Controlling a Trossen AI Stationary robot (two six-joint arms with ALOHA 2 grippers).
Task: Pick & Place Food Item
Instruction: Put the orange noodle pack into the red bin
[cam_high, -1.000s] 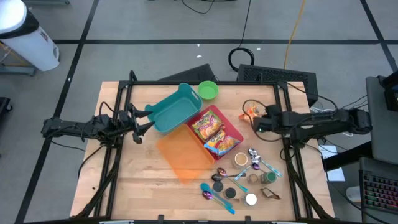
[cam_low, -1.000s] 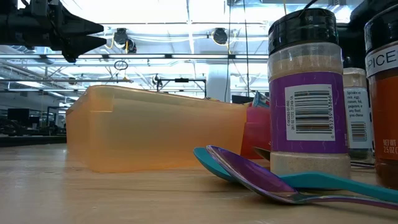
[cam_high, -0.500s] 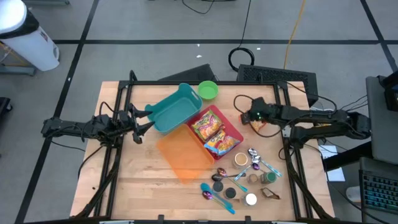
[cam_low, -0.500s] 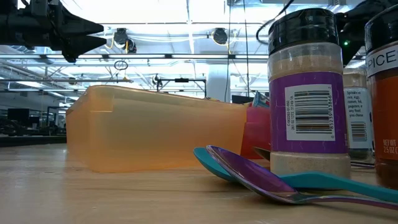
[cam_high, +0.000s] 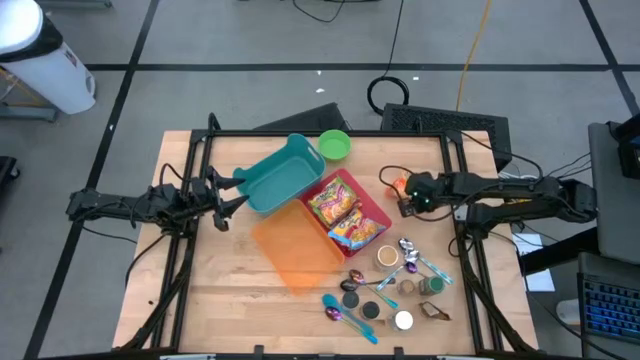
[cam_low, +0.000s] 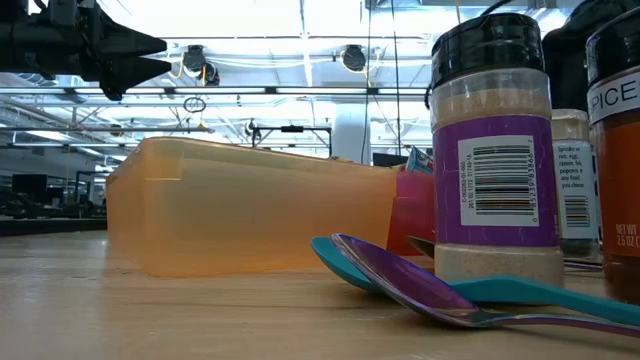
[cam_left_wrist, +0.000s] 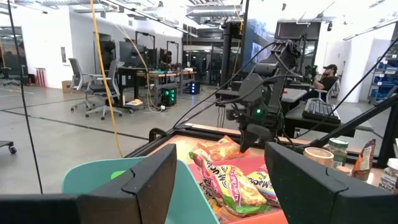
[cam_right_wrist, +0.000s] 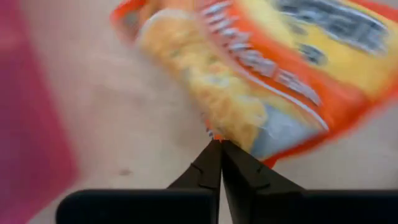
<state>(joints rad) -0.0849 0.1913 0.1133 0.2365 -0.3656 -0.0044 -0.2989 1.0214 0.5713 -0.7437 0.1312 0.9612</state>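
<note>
My right pincer (cam_right_wrist: 220, 144) is pressed together, tips at the snack bag's (cam_right_wrist: 267, 68) edge on the tabletop (cam_high: 215, 270) beside the red bin (cam_high: 378, 212). It looks light, crinkly, slippery; I'd pinch a crimped edge.

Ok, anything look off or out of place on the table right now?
One thing: an orange snack packet lies loose on the wood beside the red bin, while two other packets sit inside it. The right hand, fingers together, is right at the stray packet. The left hand waits open by the teal bin.
</note>
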